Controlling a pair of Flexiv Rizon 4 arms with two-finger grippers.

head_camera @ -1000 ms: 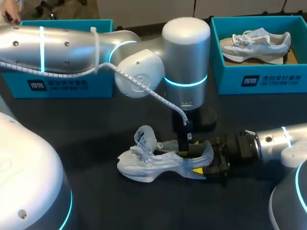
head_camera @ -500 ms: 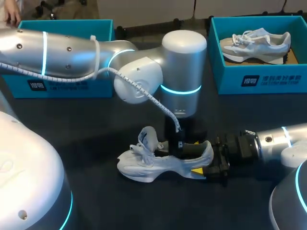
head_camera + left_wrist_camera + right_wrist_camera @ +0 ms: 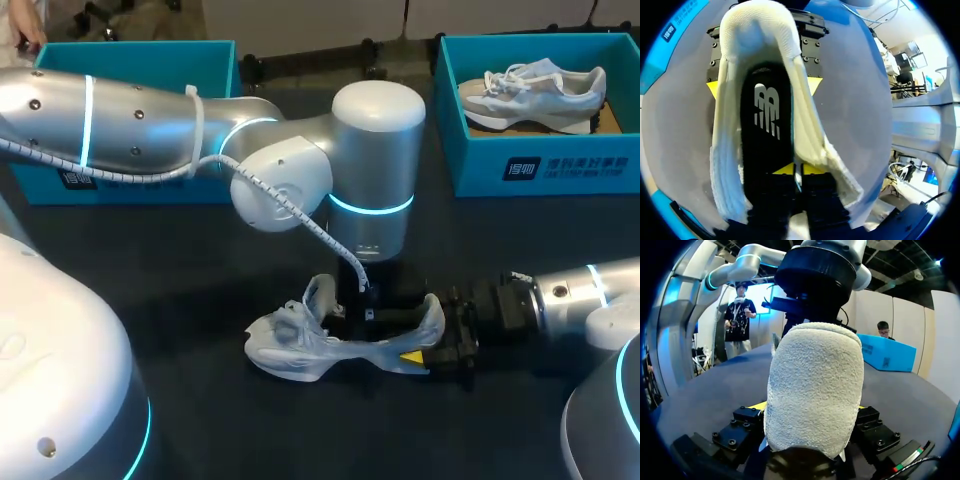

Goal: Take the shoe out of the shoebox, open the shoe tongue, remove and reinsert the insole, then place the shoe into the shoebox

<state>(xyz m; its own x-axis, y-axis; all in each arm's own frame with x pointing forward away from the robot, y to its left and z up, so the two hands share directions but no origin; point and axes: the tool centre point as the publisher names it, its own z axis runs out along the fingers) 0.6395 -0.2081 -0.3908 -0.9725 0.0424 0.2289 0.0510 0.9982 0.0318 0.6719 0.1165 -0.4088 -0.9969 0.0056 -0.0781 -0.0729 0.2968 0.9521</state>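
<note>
Right shoebox (image 3: 470, 170) contains second shoe (image 3: 530, 95). Right gripper (image 3: 432, 340) clamps heel of shoe (image 3: 300, 350) on table (image 3: 200, 300); left gripper (image 3: 793, 169) closed inside it

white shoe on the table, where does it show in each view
Head view: white shoe lies lower middle on the table, heel in the right hand.
Left wrist view: its opening and black insole, with the left hand inside.
Right wrist view: its heel sits between that hand's fingers.
Shared landmark: the heel, clamped by the right hand.
</note>
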